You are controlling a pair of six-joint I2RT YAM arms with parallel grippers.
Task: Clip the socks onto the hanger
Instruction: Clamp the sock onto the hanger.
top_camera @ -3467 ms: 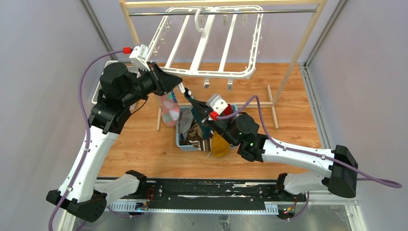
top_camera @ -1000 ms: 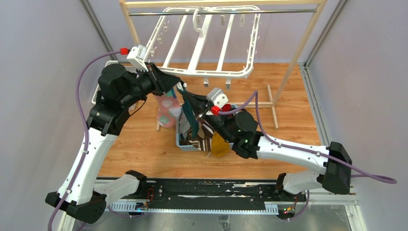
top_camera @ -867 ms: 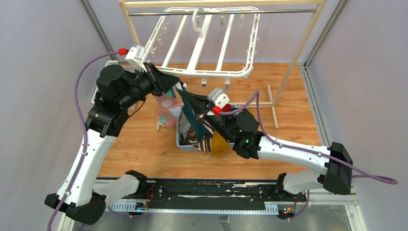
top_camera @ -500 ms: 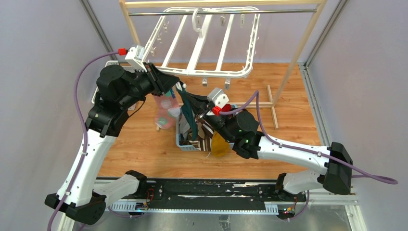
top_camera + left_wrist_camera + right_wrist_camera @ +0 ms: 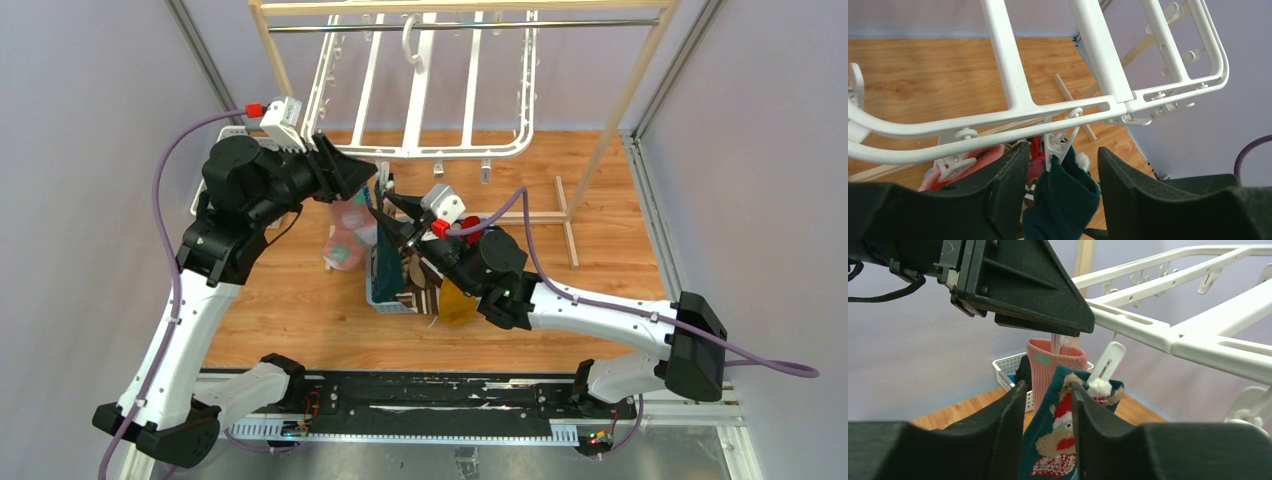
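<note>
A wooden rack (image 5: pixel 640 75) stands at the back of the table (image 5: pixel 290 320), and from its metal rail (image 5: pixel 560 24) hangs the hanger (image 5: pixel 418 100), a white frame of crossbars with clips along its near edge. Both arms reach up to the left end of that edge, above a basket (image 5: pixel 372 292) that holds the unclipped socks (image 5: pixel 425 290), brown-striped and mustard among them. Two socks are on the frame. A pink sock (image 5: pixel 1053 365) is pinned under one clip. Just beside it a dark green sock (image 5: pixel 1063 200), patterned with a bear in a red cap, hangs by its cuff from the next clip (image 5: pixel 1060 145). The left gripper (image 5: pixel 1063 152) brackets that clip from the near side, with its jaws spread and a finger close on either side of the peg and cuff. The right gripper (image 5: pixel 1048 386) sits lower with its jaws parted and the green sock running down through the gap. Whether the pads brush the fabric cannot be told from these views. The step in hand looks like the let-go after a clipping, with the peg appearing to bite the cuff and bear the sock's weight alone. The next move probably calls for the right arm alone to draw straight back from the hanging sock without snagging it or swinging the frame. After that, one gripper would need to dip to the basket for another sock.
</note>
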